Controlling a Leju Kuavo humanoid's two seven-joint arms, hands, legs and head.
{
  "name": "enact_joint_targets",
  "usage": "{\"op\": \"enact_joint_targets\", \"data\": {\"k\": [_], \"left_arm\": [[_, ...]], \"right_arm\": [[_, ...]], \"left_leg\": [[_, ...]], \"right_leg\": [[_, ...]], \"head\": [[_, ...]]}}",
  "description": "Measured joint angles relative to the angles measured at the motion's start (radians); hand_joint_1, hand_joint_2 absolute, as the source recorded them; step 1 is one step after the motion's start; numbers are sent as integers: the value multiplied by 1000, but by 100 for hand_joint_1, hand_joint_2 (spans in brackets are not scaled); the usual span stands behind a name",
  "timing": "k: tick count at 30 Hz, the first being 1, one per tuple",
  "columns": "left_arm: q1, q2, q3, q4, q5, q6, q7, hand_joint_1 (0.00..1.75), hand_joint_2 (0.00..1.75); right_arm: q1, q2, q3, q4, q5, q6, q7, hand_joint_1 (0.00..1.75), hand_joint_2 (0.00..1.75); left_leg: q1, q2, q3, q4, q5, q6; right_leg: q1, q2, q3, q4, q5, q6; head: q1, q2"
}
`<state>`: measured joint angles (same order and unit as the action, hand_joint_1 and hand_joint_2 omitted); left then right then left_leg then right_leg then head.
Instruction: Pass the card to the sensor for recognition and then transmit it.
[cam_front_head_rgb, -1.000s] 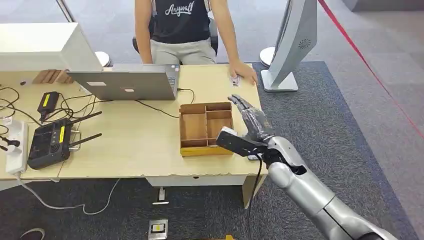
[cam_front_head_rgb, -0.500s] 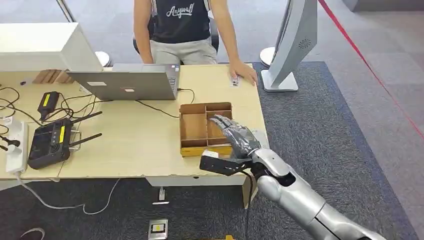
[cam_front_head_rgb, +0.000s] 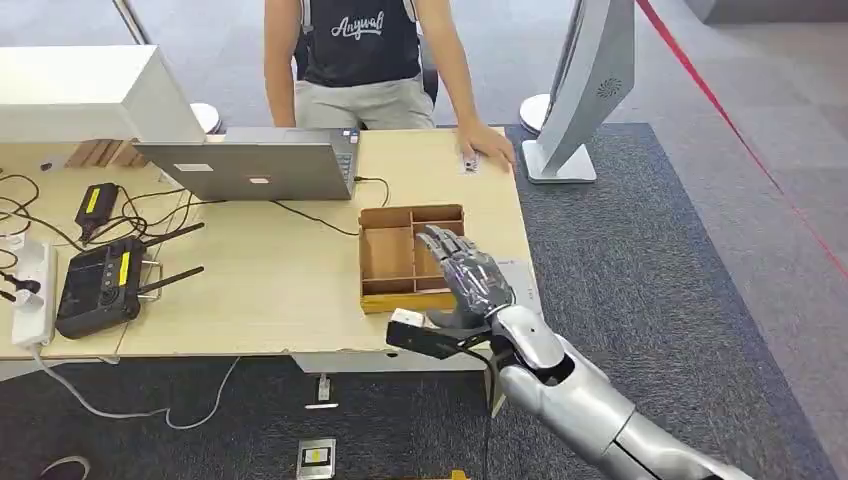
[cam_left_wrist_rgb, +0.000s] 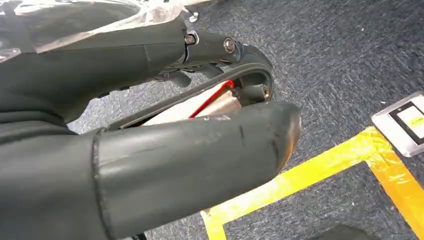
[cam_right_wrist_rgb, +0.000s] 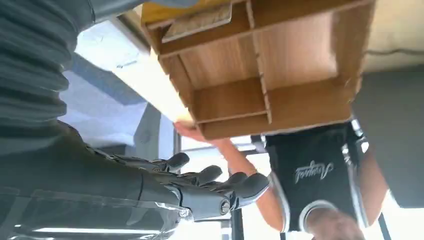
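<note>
Wooden tray (cam_front_head_rgb: 385, 250): sat on the desk beneath the right hand (cam_front_head_rgb: 465, 275).
Right fingers: were spread, holding nothing.
Left hand (cam_left_wrist_rgb: 150, 150): grasp could not be told.
Card (cam_right_wrist_rgb: 199, 21): seemingly lay flat in the tray's front compartment.
Handling: likely light, thin, stiff; pinch an edge.

Covering the near-right compartments of the wooden tray (cam_front_head_rgb: 385, 255) with the right hand (cam_front_head_rgb: 468, 283), also masking part of the white sheet (cam_front_head_rgb: 520, 275) on the worktop (cam_front_head_rgb: 270, 290). Cropping the person (cam_front_head_rgb: 365, 50) at the head view's top edge. Rendering the small item (cam_front_head_rgb: 470, 163) under the person's hand (cam_front_head_rgb: 488, 143) too tiny to identify.
</note>
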<state>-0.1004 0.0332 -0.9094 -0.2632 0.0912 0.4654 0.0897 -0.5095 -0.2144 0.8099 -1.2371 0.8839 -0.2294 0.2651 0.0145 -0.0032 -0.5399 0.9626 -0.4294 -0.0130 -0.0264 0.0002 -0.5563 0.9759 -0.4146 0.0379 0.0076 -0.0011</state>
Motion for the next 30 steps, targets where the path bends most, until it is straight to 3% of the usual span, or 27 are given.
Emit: {"op": "enact_joint_targets", "data": {"k": [7,30], "left_arm": [[0,-1,-11,-2,25,4,3,0,0],[0,-5,-30,-7,55,17,2,0,0]], "right_arm": [[-12,25,-1,98,65,-61,7,0,175],[-20,71,-1,220,86,-46,33,0,175]], "left_leg": [[0,0,0,0,0,0],[0,0,0,0,0,0]], "right_leg": [[0,0,0,0,0,0],[0,0,0,0,0,0]], "head": [[0,0],[0,0]]}}
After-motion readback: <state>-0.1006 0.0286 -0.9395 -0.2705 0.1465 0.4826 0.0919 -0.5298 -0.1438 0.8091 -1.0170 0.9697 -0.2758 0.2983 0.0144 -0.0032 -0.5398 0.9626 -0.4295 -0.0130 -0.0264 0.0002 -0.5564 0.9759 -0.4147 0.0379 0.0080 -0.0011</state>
